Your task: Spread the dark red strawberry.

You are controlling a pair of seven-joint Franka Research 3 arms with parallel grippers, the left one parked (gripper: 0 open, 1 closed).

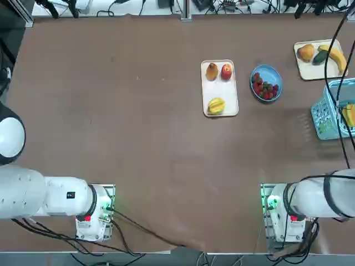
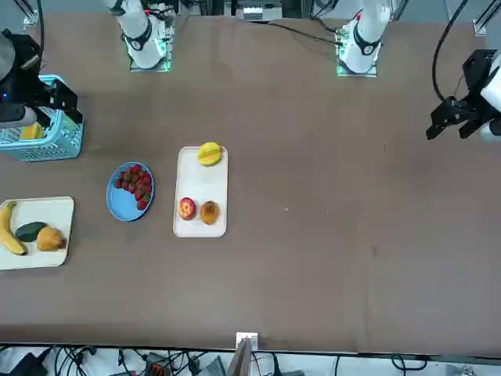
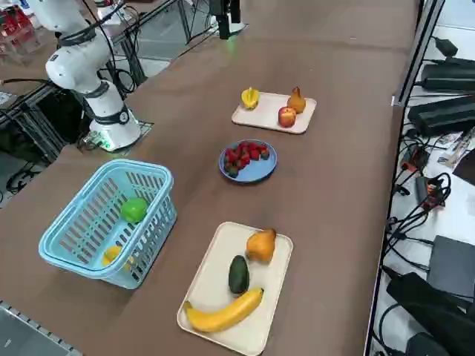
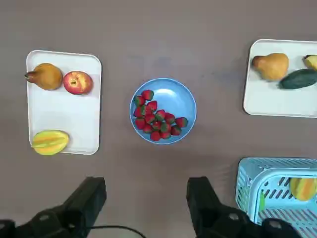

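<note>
The right pincer (image 4: 143, 208) hangs high with its 2 fingers spread, holding nothing. The strawberries (image 4: 157, 120) sit heaped in the blue bowl (image 4: 184, 101) on the worktop (image 4: 163, 29) — below and just ahead of the fingers. The wrist view separates individual berries best; the overhead shows 1 red clump.

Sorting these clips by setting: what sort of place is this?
Probably a robotics lab: a brown table with staged fruit, a blue bowl of strawberries, cables and power bricks along its edges.
</note>
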